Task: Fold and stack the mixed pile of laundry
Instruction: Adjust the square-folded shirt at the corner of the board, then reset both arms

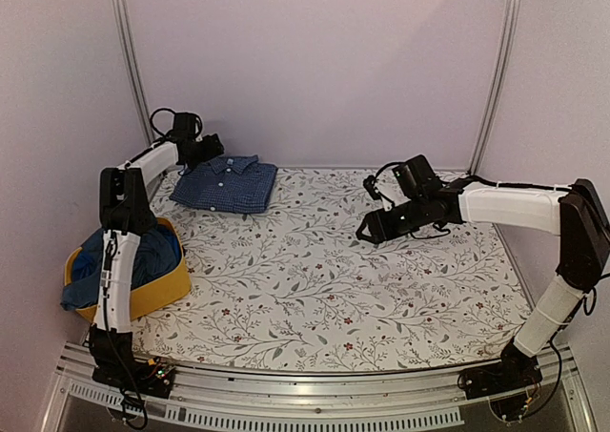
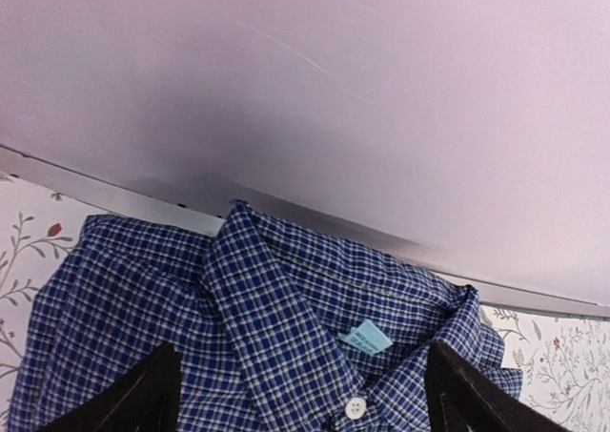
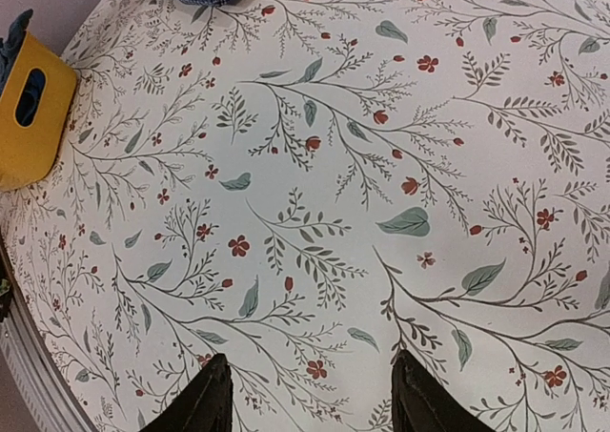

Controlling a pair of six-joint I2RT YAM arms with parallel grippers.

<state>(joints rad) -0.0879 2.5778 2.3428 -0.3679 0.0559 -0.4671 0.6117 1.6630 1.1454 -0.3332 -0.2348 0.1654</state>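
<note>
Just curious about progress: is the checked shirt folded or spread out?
Folded: the checked shirt lies as a neat, compact rectangle, not spread flat.

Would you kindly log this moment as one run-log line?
checked collared shirt: folded, far left on floral table cover | left claw: open over its collar | right claw: open, empty, over the cover | yellow basket: blue clothes inside

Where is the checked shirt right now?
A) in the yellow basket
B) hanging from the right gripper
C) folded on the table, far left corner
C: the checked shirt lies folded at the far left corner of the table, apart from the yellow basket.
</note>
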